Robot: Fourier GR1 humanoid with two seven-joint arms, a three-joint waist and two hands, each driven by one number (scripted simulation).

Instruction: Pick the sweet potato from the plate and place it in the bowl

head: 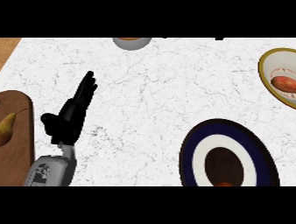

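A: Resting at the lower left, the left robot hand (70,114) stands open with fingers straight, holding nothing. The right robot hand does not appear in this view.

B: Location of the task item?

A: The sweet potato (289,84) lies inside the bowl (268,61), the white vessel with a yellow rim, far to the right of the left robot hand. The plate (192,148), dark blue with a white ring, sits nearer, down and right of the hand.

B: Step status?

A: Judged from position, placement appears complete; no further grasp seems required, only withdrawal.

B: Obstructions?

A: The bowl is cut by the right edge. An orange item at the plate's bottom edge cannot be identified. A pear (1,130) lies on a wooden board (21,153) just left of the hand. A grey cup (132,43) is cut off at the top of the surface (157,87).
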